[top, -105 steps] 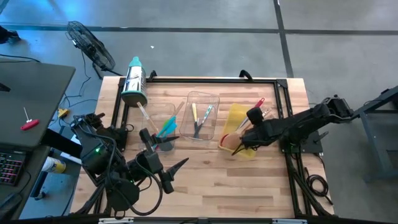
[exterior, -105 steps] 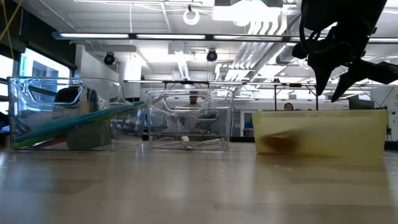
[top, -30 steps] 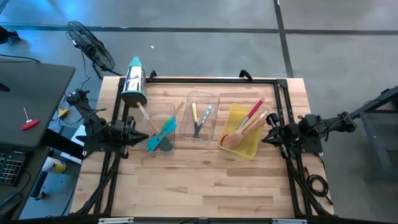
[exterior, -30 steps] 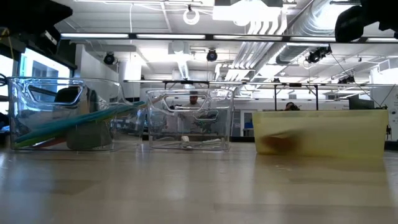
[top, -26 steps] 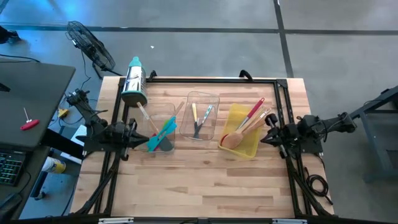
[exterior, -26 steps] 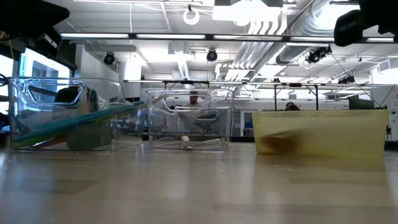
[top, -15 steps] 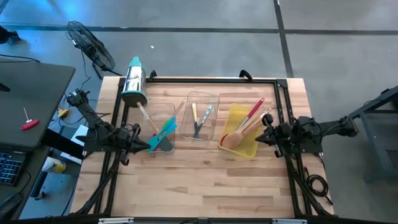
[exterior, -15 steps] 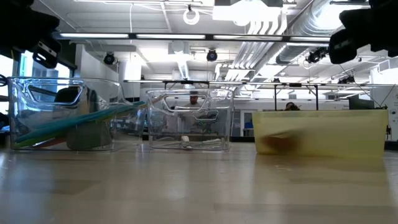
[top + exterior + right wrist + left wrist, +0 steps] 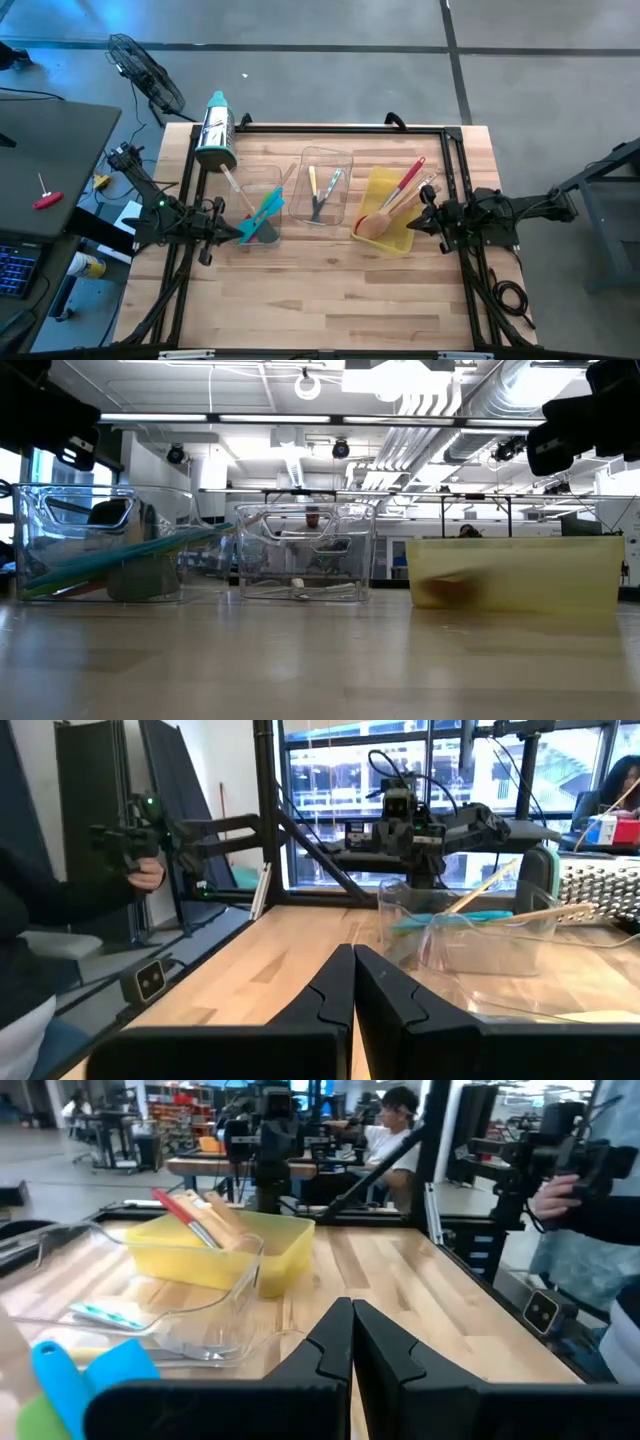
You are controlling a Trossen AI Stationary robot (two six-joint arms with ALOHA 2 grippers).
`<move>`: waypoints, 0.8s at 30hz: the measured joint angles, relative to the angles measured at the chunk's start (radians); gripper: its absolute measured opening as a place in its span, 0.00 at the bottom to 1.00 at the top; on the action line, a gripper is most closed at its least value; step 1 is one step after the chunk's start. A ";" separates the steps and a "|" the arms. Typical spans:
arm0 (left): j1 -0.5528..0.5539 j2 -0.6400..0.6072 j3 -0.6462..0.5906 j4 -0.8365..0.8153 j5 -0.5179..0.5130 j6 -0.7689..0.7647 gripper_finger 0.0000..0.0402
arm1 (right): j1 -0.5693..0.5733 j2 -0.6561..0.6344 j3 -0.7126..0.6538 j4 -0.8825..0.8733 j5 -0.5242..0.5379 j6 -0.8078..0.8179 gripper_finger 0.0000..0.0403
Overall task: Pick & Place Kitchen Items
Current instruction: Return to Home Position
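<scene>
Evidently homing: left end effector (image 9: 238, 233) at worktop (image 9: 330, 290) left edge, right end effector (image 9: 420, 222) at right edge, both closed, empty. Next: probably just finish parking arms.

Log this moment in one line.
left gripper: shut, empty, by left clear bin | right gripper: shut, empty, by yellow bin | utensils: binned

Grey floor (image 9: 330, 70) surrounds the wooden table (image 9: 330, 295); a fan (image 9: 148, 75) stands beyond it.
</scene>
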 joint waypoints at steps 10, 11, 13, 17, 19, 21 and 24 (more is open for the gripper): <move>0.130 0.010 -0.001 0.003 0.100 0.043 0.00 | -0.001 0.000 0.000 -0.004 0.036 -0.103 0.01; 0.165 0.010 -0.002 0.004 0.138 0.045 0.00 | -0.001 0.000 0.000 -0.003 0.036 -0.118 0.01; 0.243 0.010 -0.002 0.005 0.225 0.056 0.00 | -0.001 0.000 0.000 -0.002 0.046 -0.131 0.01; 0.425 0.010 -0.002 -0.002 0.352 0.061 0.00 | -0.001 0.000 -0.001 -0.002 0.110 -0.112 0.01; 0.517 0.012 -0.002 -0.007 0.421 0.056 0.00 | -0.001 0.000 -0.001 -0.002 0.121 -0.105 0.01; 0.603 0.011 -0.002 -0.021 0.515 0.052 0.00 | -0.001 0.000 -0.001 -0.001 0.121 -0.089 0.01; 0.709 0.009 -0.002 -0.039 0.639 0.016 0.00 | -0.001 0.000 -0.001 -0.001 0.132 -0.080 0.01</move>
